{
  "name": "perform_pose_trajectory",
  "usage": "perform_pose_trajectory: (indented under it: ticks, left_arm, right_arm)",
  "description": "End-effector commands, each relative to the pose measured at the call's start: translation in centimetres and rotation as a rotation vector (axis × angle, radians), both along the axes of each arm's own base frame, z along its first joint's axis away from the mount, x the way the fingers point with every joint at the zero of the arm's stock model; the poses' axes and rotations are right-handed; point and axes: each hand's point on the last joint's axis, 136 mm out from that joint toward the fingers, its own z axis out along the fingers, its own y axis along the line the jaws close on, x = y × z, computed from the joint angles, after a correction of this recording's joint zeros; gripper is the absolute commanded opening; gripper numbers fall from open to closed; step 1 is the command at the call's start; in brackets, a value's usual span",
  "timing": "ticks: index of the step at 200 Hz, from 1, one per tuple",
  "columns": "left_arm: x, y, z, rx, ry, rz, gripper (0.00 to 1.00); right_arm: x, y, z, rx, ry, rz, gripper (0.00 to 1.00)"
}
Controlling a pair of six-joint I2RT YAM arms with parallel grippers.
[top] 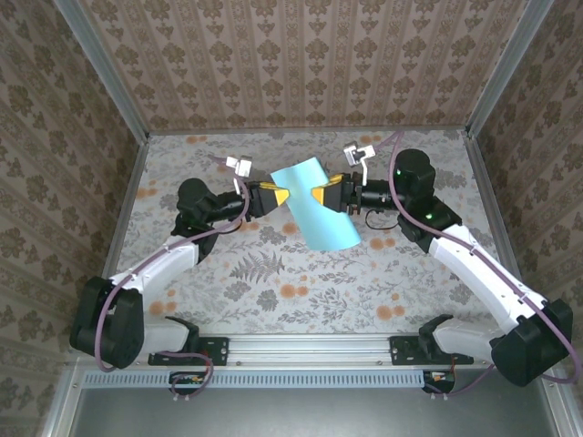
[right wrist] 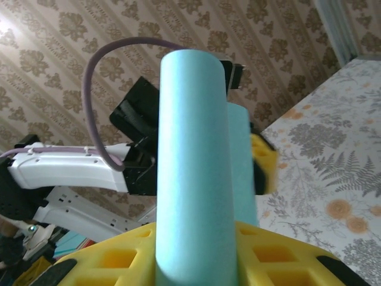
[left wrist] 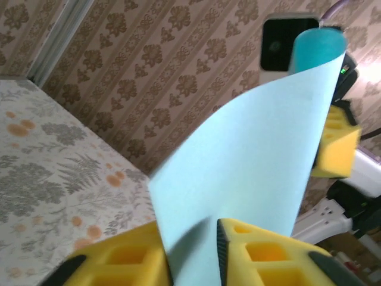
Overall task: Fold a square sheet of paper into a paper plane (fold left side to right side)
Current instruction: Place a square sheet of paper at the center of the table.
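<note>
The square sheet of paper (top: 314, 211) is light turquoise and hangs above the middle of the table, bent over into a loose roll. My right gripper (top: 316, 196) holds it from the right. In the right wrist view the rolled sheet (right wrist: 193, 167) stands between the yellow fingers of that gripper (right wrist: 196, 229), which are shut on it. My left gripper (top: 284, 196) meets the sheet's left edge. In the left wrist view the sheet (left wrist: 256, 155) passes between the left gripper's (left wrist: 189, 235) fingers, which stand a narrow gap apart, and the paper lies against the left one.
The floral table (top: 301, 291) lies below both arms. Wallpapered walls with metal corner posts (top: 137, 155) enclose it on three sides. A rail (top: 310, 348) with the arm bases runs along the near edge.
</note>
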Motion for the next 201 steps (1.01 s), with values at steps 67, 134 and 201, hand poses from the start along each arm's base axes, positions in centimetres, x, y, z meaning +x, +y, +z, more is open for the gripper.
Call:
perform_pose_trajectory:
  ticks: [67, 134, 201]
  left_arm:
    - [0.9, -0.3, -6.3, 0.239, 0.153, 0.054, 0.0]
    - [2.0, -0.3, -17.3, 0.459, 0.446, 0.053, 0.0]
    - [2.4, 0.8, -23.9, 0.682, 0.575, 0.068, 0.0]
  right_arm:
    - [4.1, -5.8, -9.4, -0.342, 0.158, -0.386, 0.64]
    - [3.3, -8.5, -17.5, -0.574, 0.357, -0.462, 0.78]
    - [2.7, -6.8, -25.8, -0.572, 0.599, -0.453, 0.35]
